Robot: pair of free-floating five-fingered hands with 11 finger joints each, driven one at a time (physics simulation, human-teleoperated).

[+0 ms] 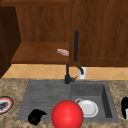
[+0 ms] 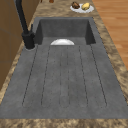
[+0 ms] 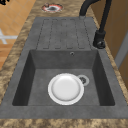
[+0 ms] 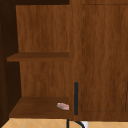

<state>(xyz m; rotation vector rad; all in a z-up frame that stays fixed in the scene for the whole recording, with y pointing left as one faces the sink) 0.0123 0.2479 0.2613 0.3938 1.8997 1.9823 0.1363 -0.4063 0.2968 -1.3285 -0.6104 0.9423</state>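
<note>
Red ball (image 1: 67, 114) in the air in front of the sink, beside the left robot hand (image 1: 35, 116).
Fingers are seen curled, nothing held; the ball is judged smooth, slippery, best cupped from both sides. Right robot hand (image 1: 124, 107): state cannot be told.

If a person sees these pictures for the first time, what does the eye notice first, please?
First comes the big red ball, low in the front view, before the sink. Next is the white plate lying flat on the basin floor beside the drain. The left hand, black, hangs in front of the counter, and a small pink sponge lies on the open cabinet shelf above.
</note>
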